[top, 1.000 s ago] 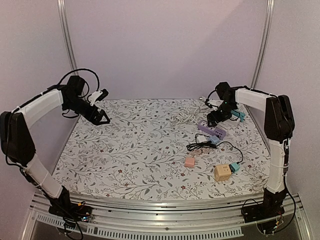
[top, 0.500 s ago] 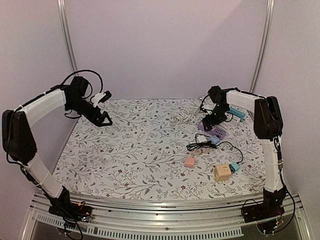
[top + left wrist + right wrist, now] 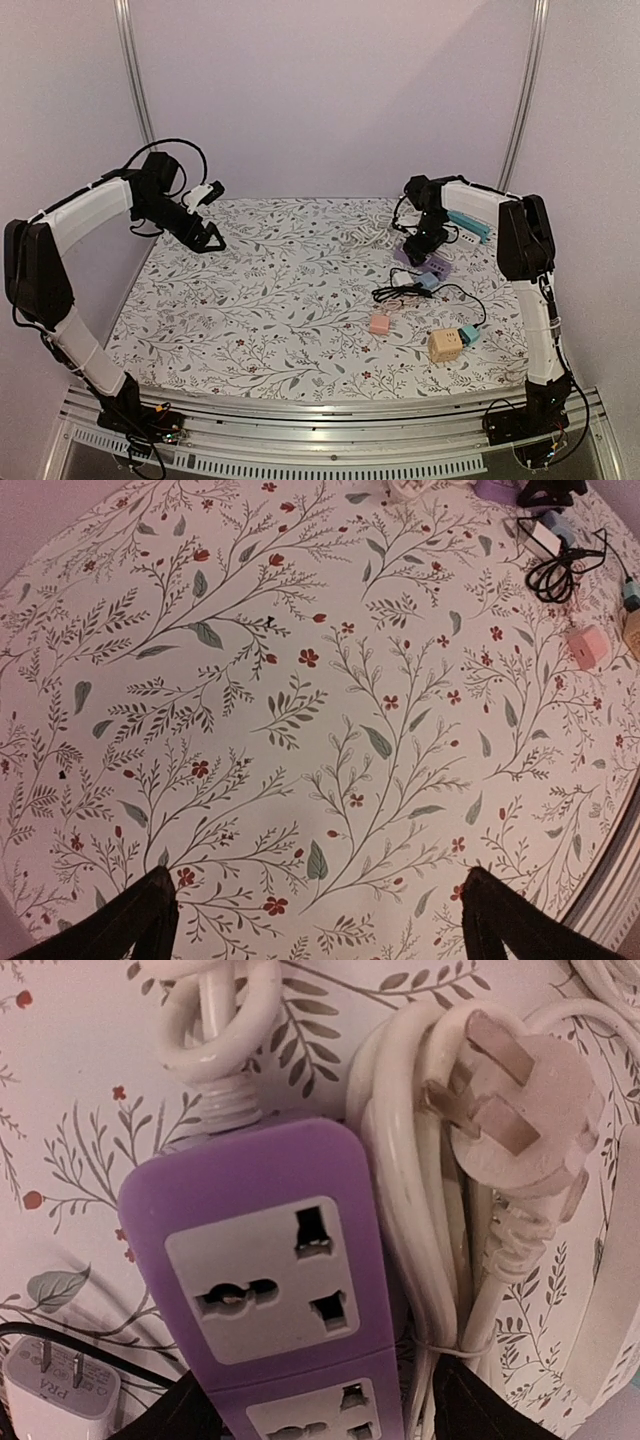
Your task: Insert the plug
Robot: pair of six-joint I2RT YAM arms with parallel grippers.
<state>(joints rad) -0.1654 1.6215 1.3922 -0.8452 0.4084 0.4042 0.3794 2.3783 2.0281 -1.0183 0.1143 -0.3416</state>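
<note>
**Top view**
- Left gripper (image 3: 208, 240): hangs above the tabletop (image 3: 250, 300) near its far left corner, over bare cloth.
- Right gripper (image 3: 418, 245): low over the far end of the strip (image 3: 428, 263), near the far right corner.
- Cable (image 3: 368, 236): white coil beside the strip's far end, toward the far edge.
- Teal strip (image 3: 468, 225): by the right edge, past the right arm.
- Black cord (image 3: 405, 291): looped just in front of the strip.
- Pink cube (image 3: 379, 323): nearer than the cord, apart from it.
- Tan cube (image 3: 444, 346): toward the near right corner, with a teal plug (image 3: 468, 334) touching its right side.

**Left wrist view**
- Left gripper: fingers (image 3: 140, 925) spread wide, with only cloth between them.

**Right wrist view**
- Strip: purple, sockets face up, holes bare.
- Plug (image 3: 520, 1110): white, flat prongs up, lying on the cable coil just beside the strip's corded end.
- Charger (image 3: 55, 1395): white, two prongs, at the strip's other side.
- Right gripper: fingers (image 3: 165, 1422) stand apart, one on each side of the strip and cable. Whether they press on the strip cannot be told.
</note>
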